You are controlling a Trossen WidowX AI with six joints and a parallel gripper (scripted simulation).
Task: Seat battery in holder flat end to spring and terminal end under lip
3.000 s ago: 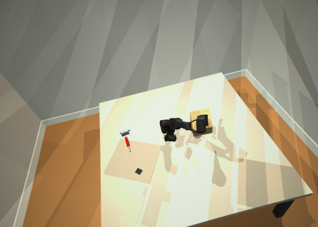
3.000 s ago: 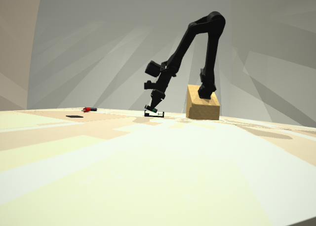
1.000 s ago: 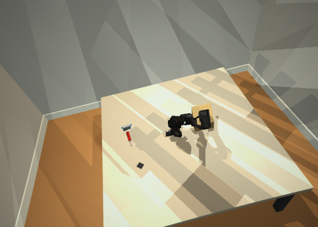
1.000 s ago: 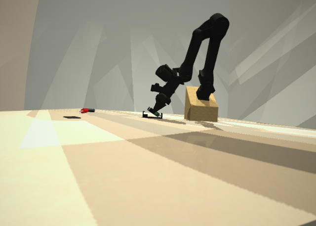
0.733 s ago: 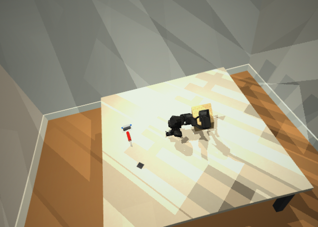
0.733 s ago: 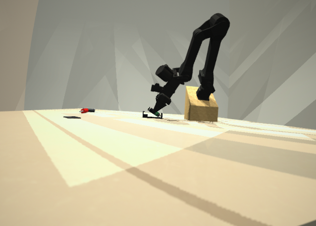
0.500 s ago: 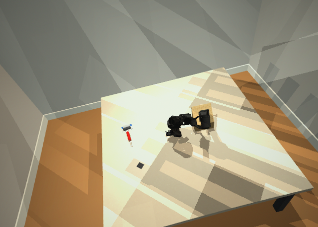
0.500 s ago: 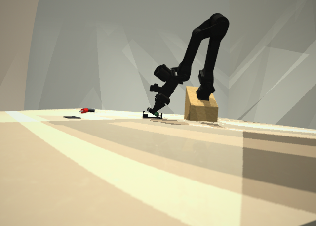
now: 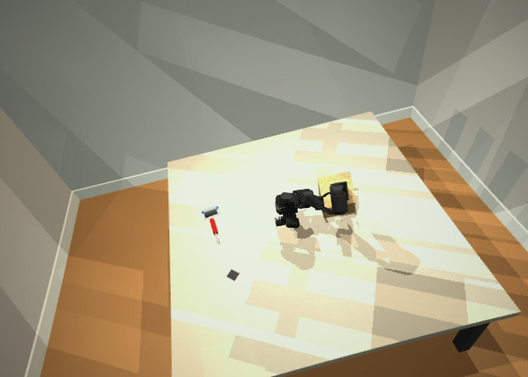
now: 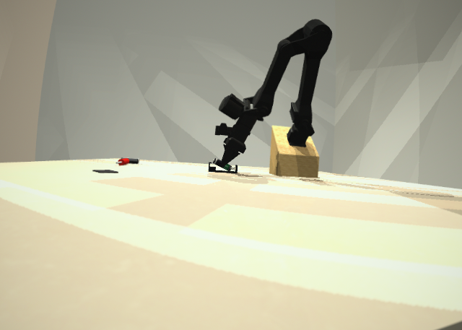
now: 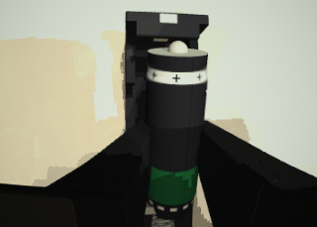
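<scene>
The black gripper (image 9: 291, 222) (image 10: 224, 162) (image 11: 173, 131) is closed narrowly around the black-and-green cylindrical battery (image 10: 227, 167) (image 11: 175, 108), which slants over the black open-topped holder (image 10: 222, 171) (image 11: 165, 26): spring end low, terminal raised towards the lip, seemingly needing to be levelled.

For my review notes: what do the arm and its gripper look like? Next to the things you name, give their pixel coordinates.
The arm (image 9: 305, 197) (image 10: 273, 73) is black throughout, with slim links, thick rounded joints and a chunky block at its foot. The gripper (image 10: 224, 163) (image 11: 173, 131) is black too, its two fingers broad at the back and tapering towards the tips. I can make out no markings or sleeves; thin cables can't be judged.
</scene>
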